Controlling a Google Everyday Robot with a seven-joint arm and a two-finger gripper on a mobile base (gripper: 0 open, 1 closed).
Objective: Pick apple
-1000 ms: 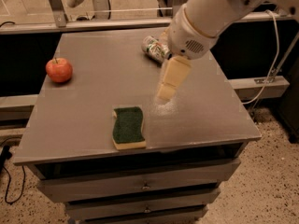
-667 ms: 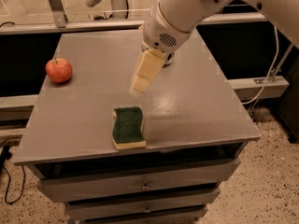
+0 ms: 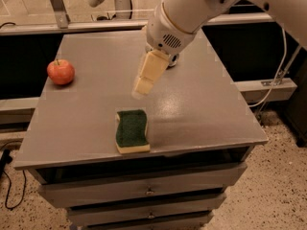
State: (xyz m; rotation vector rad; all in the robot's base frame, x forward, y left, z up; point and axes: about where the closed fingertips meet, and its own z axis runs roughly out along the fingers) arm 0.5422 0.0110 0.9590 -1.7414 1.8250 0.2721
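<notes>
The apple is small, round and red with a short dark stem. It sits near the left edge of the grey tabletop. My gripper hangs from the big white arm above the middle of the table, pointing down and to the left. It is well to the right of the apple and just above and behind the sponge. It holds nothing that I can see.
A green-topped yellow sponge lies near the table's front edge. The can is almost wholly hidden behind the arm at the back. Drawers sit under the tabletop. A railing runs behind the table.
The arm has moved a little to the left over the table and now covers the can. The apple and the sponge have not moved.
</notes>
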